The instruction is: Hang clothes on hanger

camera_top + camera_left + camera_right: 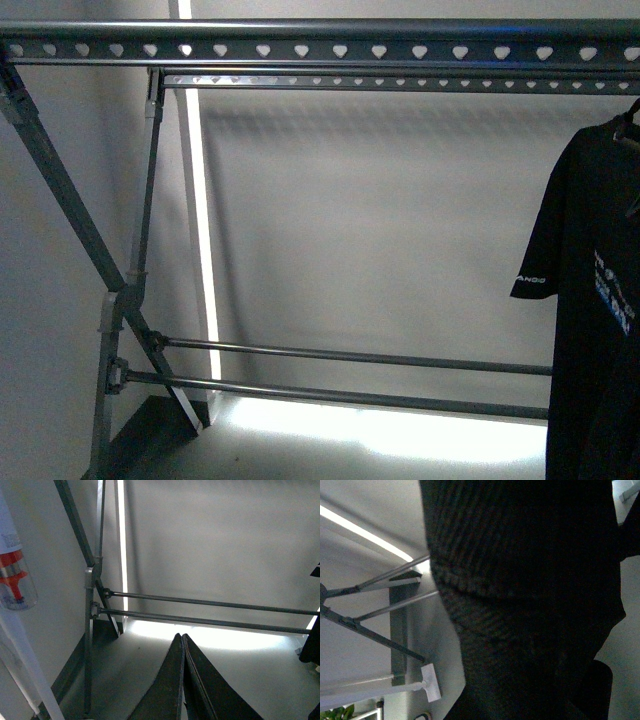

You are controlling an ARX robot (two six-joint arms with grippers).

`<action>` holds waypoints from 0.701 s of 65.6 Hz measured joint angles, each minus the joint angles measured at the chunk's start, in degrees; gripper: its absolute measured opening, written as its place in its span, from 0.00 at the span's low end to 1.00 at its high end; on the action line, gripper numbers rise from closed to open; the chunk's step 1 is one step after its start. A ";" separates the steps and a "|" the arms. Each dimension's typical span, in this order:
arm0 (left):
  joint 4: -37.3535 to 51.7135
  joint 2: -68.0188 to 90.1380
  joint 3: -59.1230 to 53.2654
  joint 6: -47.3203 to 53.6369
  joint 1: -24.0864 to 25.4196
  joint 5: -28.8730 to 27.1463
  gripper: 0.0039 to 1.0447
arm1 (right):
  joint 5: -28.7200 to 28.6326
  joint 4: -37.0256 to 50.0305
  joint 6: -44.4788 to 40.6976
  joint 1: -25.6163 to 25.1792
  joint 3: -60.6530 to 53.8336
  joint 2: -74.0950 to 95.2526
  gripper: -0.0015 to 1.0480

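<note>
At far left are the crossed legs [120, 290] of the clothes rack [300, 48]; we see the left gripper [181, 639] only in its own wrist view. Its fingers are pressed together on nothing, well apart from the garment, and from there, we judge, it can do little to steady a swinging load. Across the middle the long rail [320, 28] runs bare and level. At the right edge hangs the black T-shirt [590, 350], its shoulder just under the punched strips and not visibly on the rail; what carries it is cropped from the front view. Black cloth fills the right wrist view, so we cannot tell how the right gripper is set. That blocked camera looks like the chief risk: a lift judged blind could miss the rail, or a loose hold could drop the shirt. The cloth could also snag the lower bars [350, 357]. The shirt's long axis stands vertical, collar up, body falling past the frame's lower edge, its lettered sleeve [545, 255] pointing left along the rail.
</note>
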 joint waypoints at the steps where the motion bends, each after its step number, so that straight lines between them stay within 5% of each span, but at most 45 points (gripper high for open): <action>1: -0.63 -0.70 0.00 0.00 0.00 0.00 0.03 | 0.07 0.02 0.00 0.20 -0.55 -0.04 0.07; 46: -18.16 -18.75 0.00 0.00 0.00 0.00 0.03 | -4.63 7.80 -6.80 2.58 -14.29 -10.64 0.07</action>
